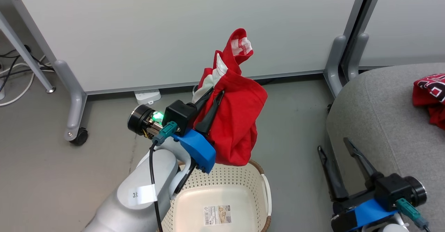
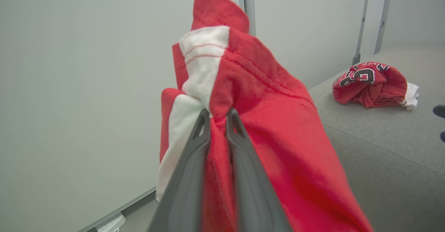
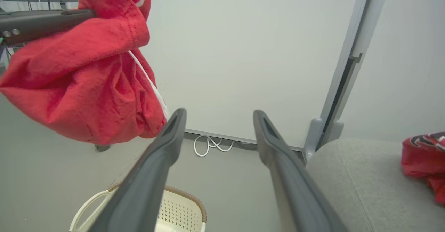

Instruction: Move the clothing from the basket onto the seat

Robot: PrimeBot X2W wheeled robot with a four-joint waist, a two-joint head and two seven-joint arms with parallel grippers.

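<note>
- Fingers [image 2: 187, 176] of your left gripper [image 1: 217, 92] pinch a fold of the red striped garment [image 1: 240, 120] above the basket [image 1: 222, 178] (right gripper [image 1: 333, 144] comes toward it, open).
- Seat [image 1: 379, 113] lies at three o'clock; that thin pinch could slip mid-swing, dropping it short.

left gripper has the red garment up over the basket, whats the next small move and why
Probably bring the right gripper in to take the garment from the left: the left is shut on the striped garment, which hangs clear above the basket, and the jersey already lies on the seat.
</note>
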